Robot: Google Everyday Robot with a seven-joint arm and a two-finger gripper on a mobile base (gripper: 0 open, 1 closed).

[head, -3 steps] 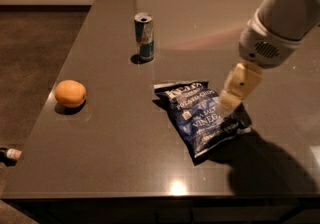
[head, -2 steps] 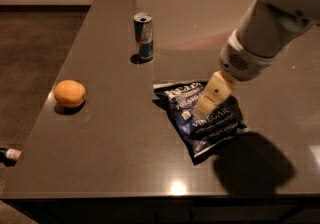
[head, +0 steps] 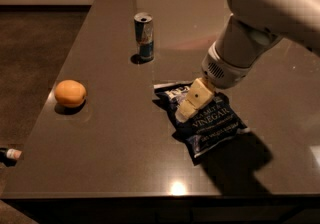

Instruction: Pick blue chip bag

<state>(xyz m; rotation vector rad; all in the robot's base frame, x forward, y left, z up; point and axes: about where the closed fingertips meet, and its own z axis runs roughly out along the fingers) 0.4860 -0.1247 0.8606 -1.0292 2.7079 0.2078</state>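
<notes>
The blue chip bag (head: 210,122) lies flat on the dark table, right of centre, with white "VINEGAR" lettering facing up. My gripper (head: 191,102) hangs from the white arm at the upper right. Its cream-coloured fingers (head: 195,99) point down and left over the bag's upper left part, close to or touching the foil. The fingers cover part of the bag's top edge.
A slim blue-and-silver can (head: 144,36) stands behind the bag at the table's middle back. A round orange fruit (head: 70,93) sits near the left edge. The table's left edge (head: 50,99) drops to the floor. A small object (head: 10,155) lies on the floor at far left.
My arm has swung left and down from beside the bag's right edge to over its upper left part. The bag, can and fruit have not moved.
</notes>
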